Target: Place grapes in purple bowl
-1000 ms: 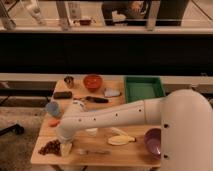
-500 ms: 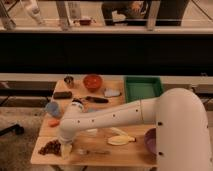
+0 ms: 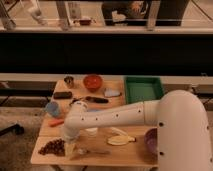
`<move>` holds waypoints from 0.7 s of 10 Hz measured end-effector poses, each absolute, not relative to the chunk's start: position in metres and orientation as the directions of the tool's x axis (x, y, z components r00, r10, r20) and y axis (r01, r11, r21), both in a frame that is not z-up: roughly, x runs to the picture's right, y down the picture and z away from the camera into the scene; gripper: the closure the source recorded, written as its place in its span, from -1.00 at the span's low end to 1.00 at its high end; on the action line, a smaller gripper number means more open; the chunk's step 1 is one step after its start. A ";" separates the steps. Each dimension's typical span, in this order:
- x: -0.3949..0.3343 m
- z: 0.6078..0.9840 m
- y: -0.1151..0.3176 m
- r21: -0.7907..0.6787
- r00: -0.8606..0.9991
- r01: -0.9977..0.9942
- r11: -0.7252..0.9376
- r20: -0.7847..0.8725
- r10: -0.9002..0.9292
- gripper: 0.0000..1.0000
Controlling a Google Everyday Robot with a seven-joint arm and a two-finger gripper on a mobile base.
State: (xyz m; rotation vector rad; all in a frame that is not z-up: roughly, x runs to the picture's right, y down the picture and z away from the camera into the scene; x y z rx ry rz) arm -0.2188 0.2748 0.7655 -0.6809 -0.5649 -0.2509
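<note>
The grapes (image 3: 53,146), a dark reddish-purple bumpy bunch, lie at the front left of the wooden table (image 3: 125,155). The purple bowl (image 3: 151,139) sits at the front right, mostly hidden behind my white arm (image 3: 120,117). My gripper (image 3: 69,145) is at the end of the arm, low over the table just right of the grapes and touching or nearly touching them.
A red-orange bowl (image 3: 92,81) and a green tray (image 3: 143,89) stand at the back. A banana (image 3: 120,140), a black-handled utensil (image 3: 92,99), a black bar (image 3: 62,95), a metal cup (image 3: 69,80), a blue object (image 3: 52,108) and a carrot (image 3: 56,122) lie around.
The arm has reached further down and slightly right, bringing the gripper closer to the grapes; the arm's bulk now covers more of the purple bowl.
</note>
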 end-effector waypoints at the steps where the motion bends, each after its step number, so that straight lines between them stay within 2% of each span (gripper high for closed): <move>1: -0.218 0.767 0.275 -0.524 0.821 0.397 0.754 0.570 -0.036 -0.59; 4: -0.218 0.768 0.278 -0.525 0.812 0.413 0.744 0.582 -0.040 -0.18; 5: -0.220 0.766 0.279 -0.523 0.808 0.420 0.742 0.587 -0.044 -0.14; 7: -0.225 0.763 0.280 -0.514 0.799 0.435 0.739 0.599 -0.053 0.10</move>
